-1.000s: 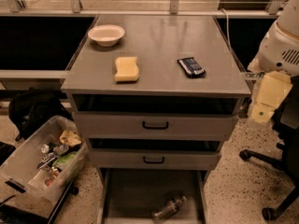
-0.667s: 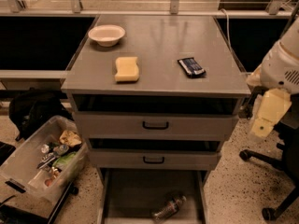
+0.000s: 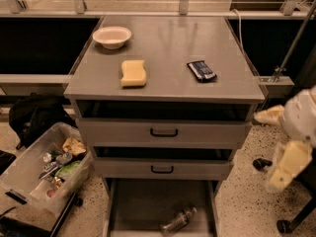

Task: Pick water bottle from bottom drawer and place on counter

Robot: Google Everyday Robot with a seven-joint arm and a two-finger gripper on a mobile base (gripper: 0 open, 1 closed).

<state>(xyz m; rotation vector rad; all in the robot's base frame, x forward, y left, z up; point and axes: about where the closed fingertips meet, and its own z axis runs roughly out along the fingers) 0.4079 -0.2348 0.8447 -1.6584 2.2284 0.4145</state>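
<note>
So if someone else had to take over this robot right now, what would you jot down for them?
Gripper: low, off to the right of the cabinet, nowhere near the bottle.
Bottle: lying on its side in the open bottom drawer, toward the front.
Counter: carries a bowl, a sponge and a snack packet; no bottle on it.
Done: the bottom drawer is open.
Left: reach into the drawer, grasp the bottle, lift it and set it on the counter.
</note>
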